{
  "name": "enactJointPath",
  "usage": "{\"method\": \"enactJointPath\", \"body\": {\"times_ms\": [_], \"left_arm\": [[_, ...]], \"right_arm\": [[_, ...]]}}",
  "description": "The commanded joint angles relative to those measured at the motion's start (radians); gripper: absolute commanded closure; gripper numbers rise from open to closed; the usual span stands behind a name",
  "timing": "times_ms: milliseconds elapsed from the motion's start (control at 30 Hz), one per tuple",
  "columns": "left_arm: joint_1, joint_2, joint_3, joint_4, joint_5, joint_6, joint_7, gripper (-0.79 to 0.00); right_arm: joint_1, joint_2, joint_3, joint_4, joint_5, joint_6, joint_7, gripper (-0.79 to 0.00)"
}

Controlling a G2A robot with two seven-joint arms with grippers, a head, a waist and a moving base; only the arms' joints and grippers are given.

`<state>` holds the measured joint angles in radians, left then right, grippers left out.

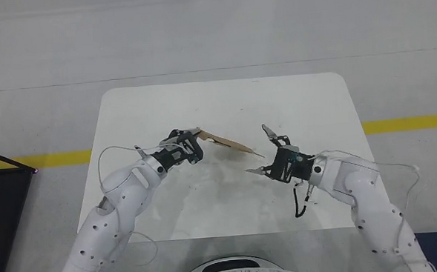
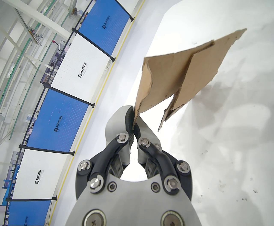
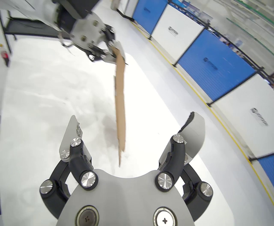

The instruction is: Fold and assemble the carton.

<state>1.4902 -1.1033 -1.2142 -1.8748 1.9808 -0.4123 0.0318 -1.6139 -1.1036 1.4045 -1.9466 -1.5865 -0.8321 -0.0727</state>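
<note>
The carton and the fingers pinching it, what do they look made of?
The carton looks like plain brown cardboard, matte, probably corrugated: its ragged edges show layers. The fingers holding it look like smooth grey metal with a dull sheen. Their pads seem to be dark ribbed rubber, though that is a guess.

You see a white table (image 1: 306, 102) on a pale grey floor (image 1: 213, 32), with a yellow line (image 1: 407, 123) running left to right. A black frame (image 1: 3, 199) stands at the left. Blue and white panels (image 2: 64, 119) line up on black posts.
</note>
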Motion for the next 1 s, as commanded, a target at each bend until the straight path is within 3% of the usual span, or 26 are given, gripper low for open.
{"method": "enactJointPath", "body": {"times_ms": [0, 233, 333, 667, 700, 733, 767, 867, 967], "left_arm": [[0.002, 0.001, -0.002, -0.005, -0.001, -0.011, 0.008, 0.0], [0.03, 0.008, -0.024, -0.028, -0.009, -0.028, 0.053, 0.0], [0.041, 0.011, -0.033, -0.03, -0.007, -0.032, 0.07, 0.0], [0.049, 0.017, -0.051, -0.026, -0.011, -0.026, 0.157, 0.0], [0.053, 0.019, -0.064, -0.026, -0.025, -0.031, 0.179, -0.148], [0.06, 0.023, -0.084, -0.028, -0.035, -0.046, 0.203, -0.563], [0.07, 0.027, -0.112, -0.033, -0.05, -0.06, 0.232, -0.785], [0.128, 0.044, -0.23, -0.025, -0.118, -0.109, 0.365, -0.785], [0.194, 0.061, -0.362, 0.053, -0.199, -0.158, 0.54, -0.785]], "right_arm": [[0.032, -0.004, -0.041, 0.019, -0.035, 0.047, 0.061, -0.767], [0.126, -0.023, -0.16, 0.102, -0.046, 0.148, 0.208, -0.634], [0.151, -0.028, -0.179, 0.127, -0.009, 0.153, 0.233, 0.0], [0.186, -0.029, -0.182, 0.16, 0.125, 0.123, 0.291, 0.0], [0.188, -0.029, -0.182, 0.159, 0.137, 0.121, 0.293, 0.0], [0.191, -0.029, -0.18, 0.157, 0.147, 0.119, 0.294, 0.0], [0.194, -0.029, -0.176, 0.152, 0.157, 0.119, 0.295, 0.0], [0.208, -0.028, -0.15, 0.123, 0.225, 0.123, 0.289, 0.0], [0.221, -0.025, -0.104, 0.089, 0.342, 0.111, 0.274, 0.0]]}}
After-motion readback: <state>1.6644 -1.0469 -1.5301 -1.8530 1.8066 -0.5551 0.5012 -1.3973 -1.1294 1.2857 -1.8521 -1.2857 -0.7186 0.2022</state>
